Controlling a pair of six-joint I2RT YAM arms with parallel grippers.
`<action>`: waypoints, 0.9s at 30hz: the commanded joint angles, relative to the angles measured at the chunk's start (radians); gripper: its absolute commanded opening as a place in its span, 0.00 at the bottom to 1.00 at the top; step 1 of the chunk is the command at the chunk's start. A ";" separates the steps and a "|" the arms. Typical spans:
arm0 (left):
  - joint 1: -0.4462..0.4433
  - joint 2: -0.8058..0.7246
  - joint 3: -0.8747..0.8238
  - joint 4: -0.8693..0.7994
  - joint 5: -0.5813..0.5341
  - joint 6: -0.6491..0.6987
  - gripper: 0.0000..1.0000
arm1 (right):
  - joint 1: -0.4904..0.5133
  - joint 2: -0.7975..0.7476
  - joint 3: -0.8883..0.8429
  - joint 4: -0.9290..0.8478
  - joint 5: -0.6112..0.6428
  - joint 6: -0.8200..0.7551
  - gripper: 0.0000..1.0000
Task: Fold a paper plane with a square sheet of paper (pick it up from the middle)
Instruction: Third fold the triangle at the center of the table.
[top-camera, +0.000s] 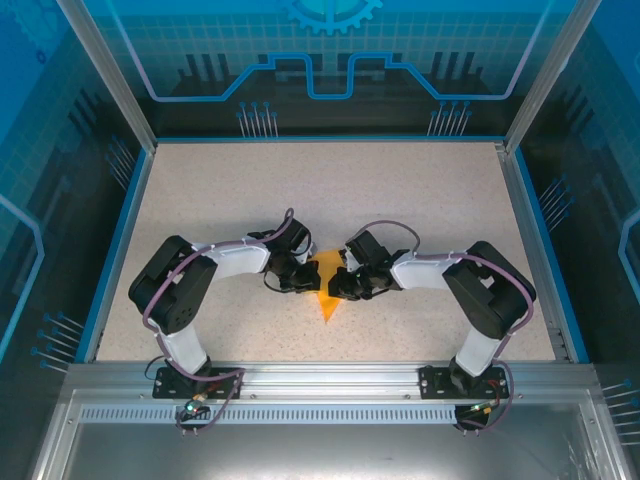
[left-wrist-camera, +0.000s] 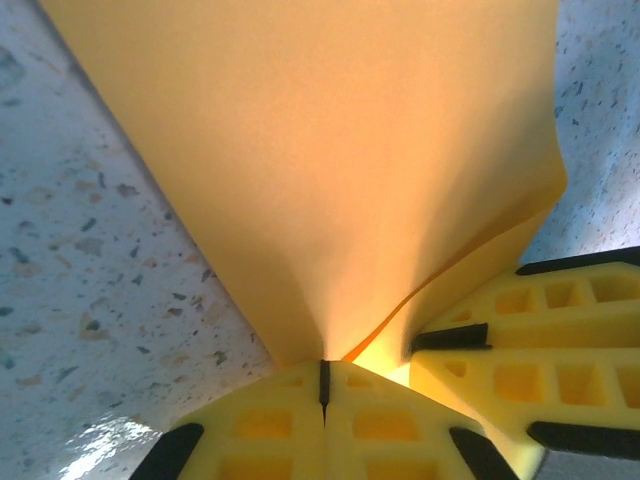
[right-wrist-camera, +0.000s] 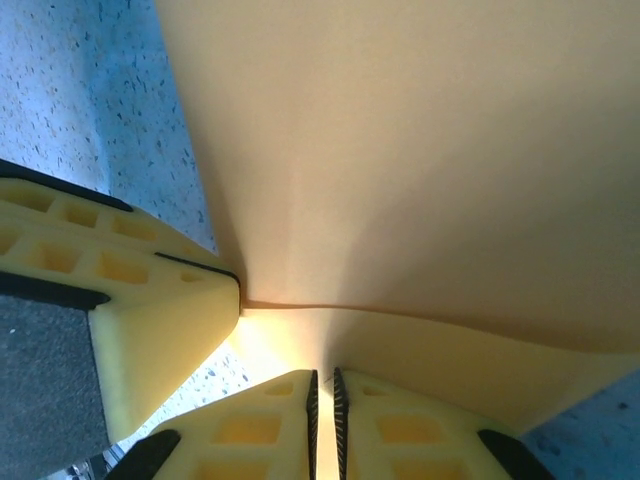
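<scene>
Two grippers meet over creased orange paper (top-camera: 327, 300) in the middle of the table (top-camera: 420, 200).
The left gripper (left-wrist-camera: 323, 388) pinches the paper's edge; the right gripper (right-wrist-camera: 325, 405) has fingers nearly together, grip unclear.

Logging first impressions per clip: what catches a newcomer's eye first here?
The bright orange paper, creased to a point, stands out at the middle of the speckled table. The left gripper and right gripper flank it. The left wrist view shows the left's yellow fingers pinched shut on its edge.
</scene>
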 joint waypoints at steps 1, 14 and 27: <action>-0.001 0.021 0.023 -0.051 -0.028 0.033 0.04 | 0.002 -0.033 0.003 -0.061 0.027 -0.017 0.17; -0.002 0.039 0.033 -0.063 -0.054 0.051 0.04 | -0.008 -0.064 0.024 -0.099 0.047 -0.046 0.20; -0.001 0.051 0.044 -0.087 -0.089 0.069 0.04 | -0.043 -0.064 0.082 -0.145 0.078 -0.097 0.18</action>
